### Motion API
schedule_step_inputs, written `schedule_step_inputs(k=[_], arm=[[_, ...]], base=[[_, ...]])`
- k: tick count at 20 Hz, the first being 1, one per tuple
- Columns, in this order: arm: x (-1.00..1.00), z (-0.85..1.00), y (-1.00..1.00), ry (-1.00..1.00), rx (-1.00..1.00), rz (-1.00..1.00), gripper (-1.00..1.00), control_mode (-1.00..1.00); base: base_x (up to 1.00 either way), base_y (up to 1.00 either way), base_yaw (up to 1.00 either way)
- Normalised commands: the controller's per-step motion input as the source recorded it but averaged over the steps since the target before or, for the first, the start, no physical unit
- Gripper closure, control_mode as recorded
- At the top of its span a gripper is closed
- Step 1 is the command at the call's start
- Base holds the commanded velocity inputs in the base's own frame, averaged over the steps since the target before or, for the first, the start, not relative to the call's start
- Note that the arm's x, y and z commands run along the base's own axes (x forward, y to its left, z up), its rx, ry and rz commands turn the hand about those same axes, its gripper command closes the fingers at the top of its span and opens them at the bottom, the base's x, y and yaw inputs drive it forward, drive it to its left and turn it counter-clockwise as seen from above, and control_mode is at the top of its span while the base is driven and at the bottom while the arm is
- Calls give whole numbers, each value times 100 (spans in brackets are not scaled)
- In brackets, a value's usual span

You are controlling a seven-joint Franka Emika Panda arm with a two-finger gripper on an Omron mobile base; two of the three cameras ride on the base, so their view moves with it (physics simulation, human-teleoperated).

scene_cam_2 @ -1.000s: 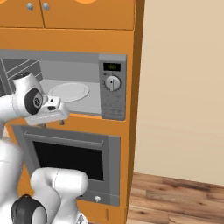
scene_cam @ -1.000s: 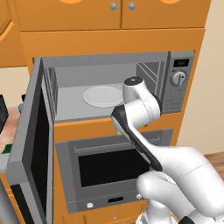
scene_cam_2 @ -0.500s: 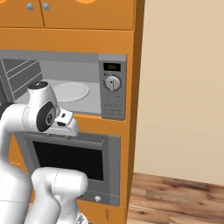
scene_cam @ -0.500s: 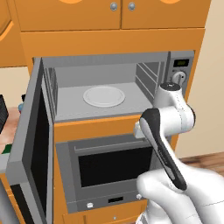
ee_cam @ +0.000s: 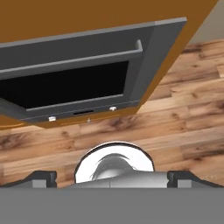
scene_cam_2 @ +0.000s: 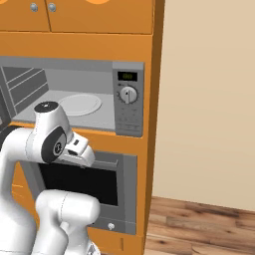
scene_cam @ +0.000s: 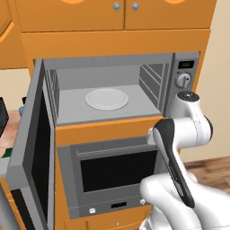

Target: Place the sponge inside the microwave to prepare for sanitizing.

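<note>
The microwave (scene_cam: 186, 92) stands with its door (scene_cam: 30, 152) swung wide open to the left. Inside it lies a white round turntable (scene_cam: 107, 99) with nothing on it. The right base view shows the same cavity and the dial panel (scene_cam_2: 128, 102). The sponge is out of view. My arm is folded low in front of the cabinet, to the right of and below the microwave's mouth. My gripper (ee_cam: 111, 178) is open and empty, with both fingertips (ee_cam: 43, 177) wide apart. It points down at the wooden floor and the front of the oven.
A grey oven (scene_cam: 117, 167) with a dark window and bar handle sits directly under the microwave. The open door juts out on the left, and a thin dark green strip (scene_cam: 5, 154) shows at its left edge. A beige wall (scene_cam_2: 209, 99) and wood floor (scene_cam_2: 199, 224) lie to the right.
The arm has drawn back from the microwave's mouth, swinging right and down in front of the oven. The gripper stayed open, and the microwave door has not moved.
</note>
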Motion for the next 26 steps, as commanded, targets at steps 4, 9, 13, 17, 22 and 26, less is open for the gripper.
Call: schedule_step_inputs(k=[4, 9, 13, 17, 22, 26], arm=[[0, 0, 0, 0, 0, 0, -100, -100], [0, 0, 0, 0, 0, 0, -100, 100], [0, 0, 0, 0, 0, 0, -100, 100], [0, 0, 0, 0, 0, 0, -100, 100], [0, 0, 0, 0, 0, 0, -100, 100], [0, 0, 0, 0, 0, 0, -100, 100]], base=[[0, 0, 0], [-30, -1, -3], [-67, 0, -10], [-81, 6, -14], [-71, 4, -10], [-74, 10, -3]])
